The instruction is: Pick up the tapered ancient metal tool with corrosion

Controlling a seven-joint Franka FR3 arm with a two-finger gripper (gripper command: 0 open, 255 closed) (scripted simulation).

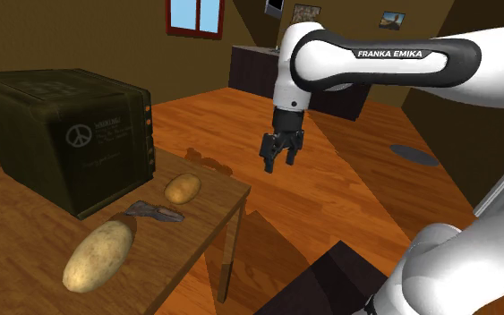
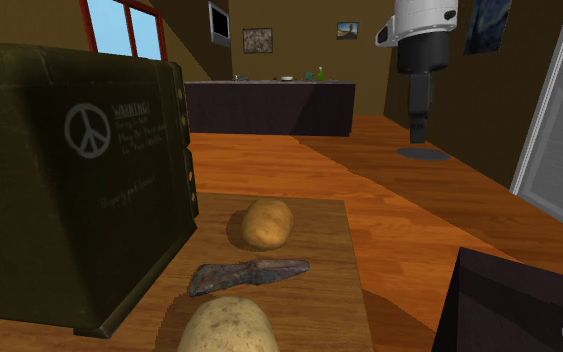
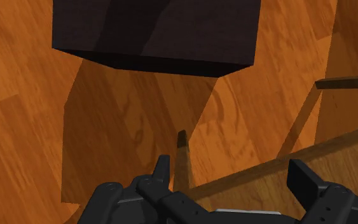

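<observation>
Brown-walled room with an orange wooden floor point(image 1: 366, 152)
A red-framed window point(image 1: 196, 13) with blue panes sits high in the far wall point(image 1: 241, 27), and a long dark counter point(image 2: 269, 108) stands against that side of the room. Framed pictures point(image 2: 258, 39) hang on the walls. A white panelled door point(image 2: 559, 130) stands at the second exterior view's right; a dark round mat point(image 2: 424, 154) lies on the floor near it.

On a wooden table stands the crate point(image 1: 62, 134). Beside the crate, in a row, lie a small potato point(image 1: 183, 188), the tapered tool point(image 1: 154, 211) and a large potato point(image 1: 98, 255). The pincer point(image 1: 279, 154) hangs well apart from the crate.
</observation>
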